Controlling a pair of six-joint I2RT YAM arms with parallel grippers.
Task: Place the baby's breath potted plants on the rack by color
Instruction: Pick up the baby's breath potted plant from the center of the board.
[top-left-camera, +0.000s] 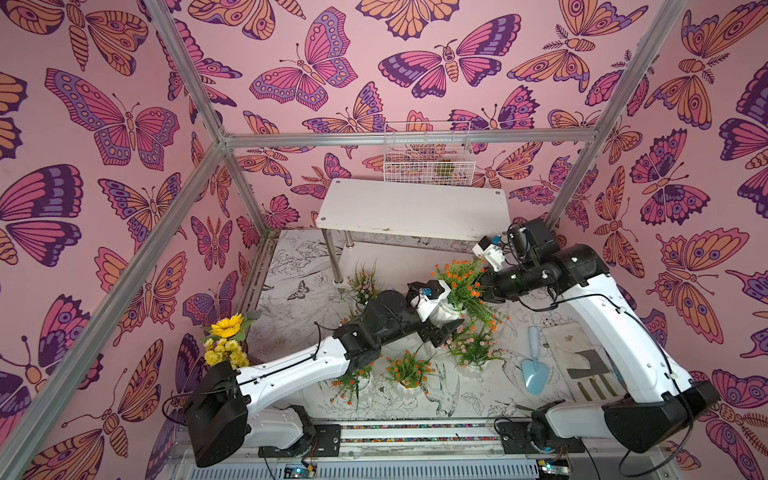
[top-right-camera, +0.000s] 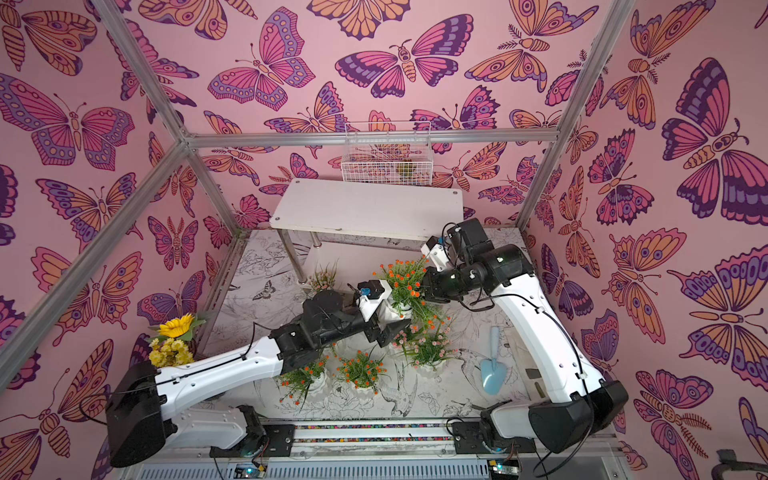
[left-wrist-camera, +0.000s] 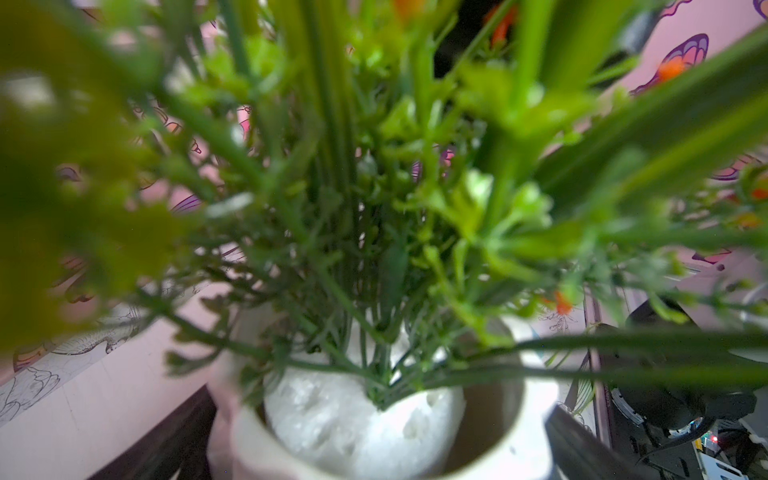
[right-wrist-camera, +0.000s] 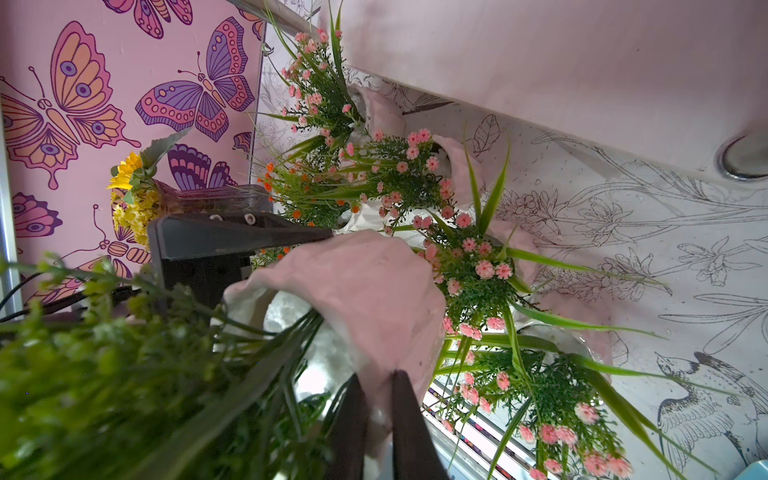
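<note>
Left gripper (top-left-camera: 444, 321) is found at the centre of the frame, on the arm extended from the lower left. Its jaws are set wide on either side of the white ribbed pot (right-wrist-camera: 357, 286) of an orange-flowered plant (top-left-camera: 457, 276). Whether the fingers press the pot wall or merely stand beside it cannot be told, as foliage fills the left wrist view. Immediately to the right, the right gripper (right-wrist-camera: 380, 397) is closed on the same pot, with the rim wall pinched between its fingertips. The pot appears to be held above the table (top-left-camera: 478, 399), between the two arms. A handover is judged to be in hand: the rim pinch keeps the stems clear of the jaws, while the wide straddle steadies the pot's body.

Swept from left to right:

- A sunflower bouquet (top-left-camera: 226, 340) stands at the left edge and is no part of the task.
- One pink-flowered plant (top-left-camera: 363, 282) is noted just beside the rack's left front leg.
- Two further orange-flowered plants (top-left-camera: 409, 369) stand at lower centre.
- The rack (top-left-camera: 415, 208) stands at upper centre. No pot is seen on its top board, and its lower board is largely hidden.
- More pink-flowered plants (top-left-camera: 476, 347) are grouped right of centre.
- A blue trowel (top-left-camera: 534, 370) lies further right, apart from the work.

Sorting by colour is judged barely begun.
</note>
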